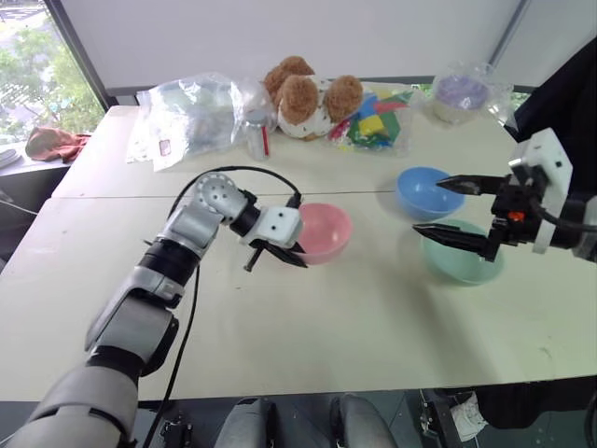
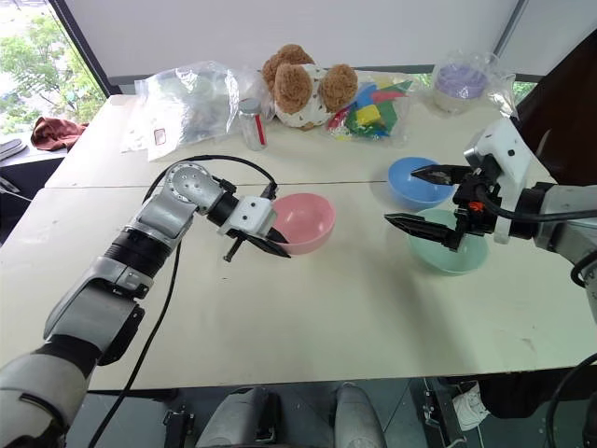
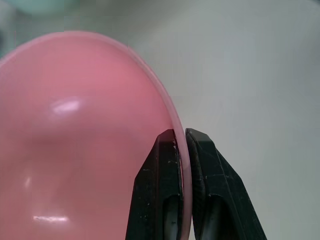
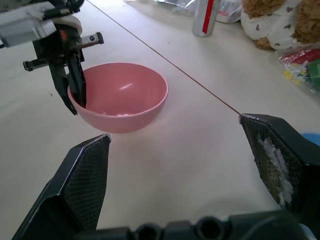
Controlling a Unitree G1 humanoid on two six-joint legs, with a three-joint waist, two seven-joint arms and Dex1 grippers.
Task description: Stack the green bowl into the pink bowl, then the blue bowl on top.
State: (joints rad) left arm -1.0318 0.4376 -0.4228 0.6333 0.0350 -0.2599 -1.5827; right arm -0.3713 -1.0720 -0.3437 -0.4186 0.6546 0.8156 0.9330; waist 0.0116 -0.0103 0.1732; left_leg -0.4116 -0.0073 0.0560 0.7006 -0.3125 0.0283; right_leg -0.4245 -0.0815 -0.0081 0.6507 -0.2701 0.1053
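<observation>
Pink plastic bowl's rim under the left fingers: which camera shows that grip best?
The left wrist view: the small round pink plastic bowl has its rim pinched between the two black fingers, one inside, one outside. The right wrist view shows the same grip from the side; the eye views show the left gripper at the bowl's edge.

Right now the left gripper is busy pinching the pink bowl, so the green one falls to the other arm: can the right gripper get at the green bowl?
Probably yes: the right gripper hangs open just over the green bowl, nothing between.
</observation>
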